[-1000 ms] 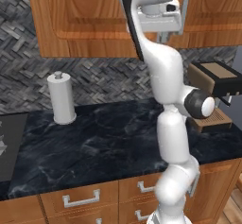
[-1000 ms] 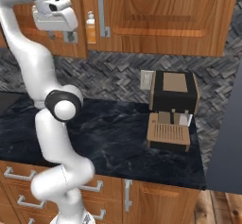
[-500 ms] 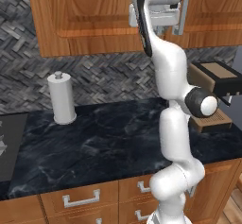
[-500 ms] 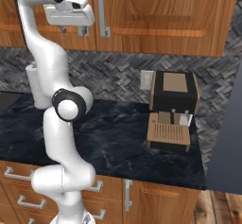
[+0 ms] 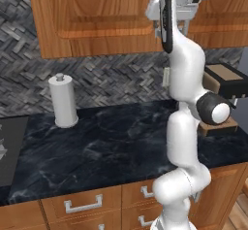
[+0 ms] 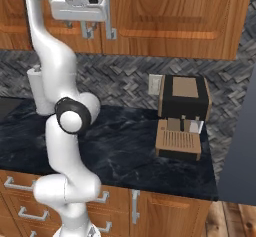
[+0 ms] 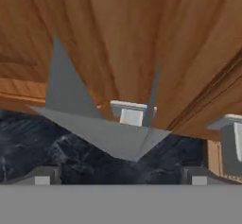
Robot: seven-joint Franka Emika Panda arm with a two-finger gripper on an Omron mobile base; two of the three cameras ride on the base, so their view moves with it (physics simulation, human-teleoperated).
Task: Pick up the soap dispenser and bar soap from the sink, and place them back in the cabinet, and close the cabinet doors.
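Hovering high against the cabinet doors (image 6: 170, 16), the pincer (image 6: 86, 30) stands released, fingers apart beside a silver handle (image 6: 107, 8), above the dark counter (image 5: 111, 146).

base views: behind arm, sharing counter (image 5: 111, 141) | hand view: close (tilted)

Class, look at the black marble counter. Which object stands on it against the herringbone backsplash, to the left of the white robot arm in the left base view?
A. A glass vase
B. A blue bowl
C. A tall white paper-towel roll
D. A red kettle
C: a tall white paper-towel roll stands upright on the black marble counter, by the backsplash.
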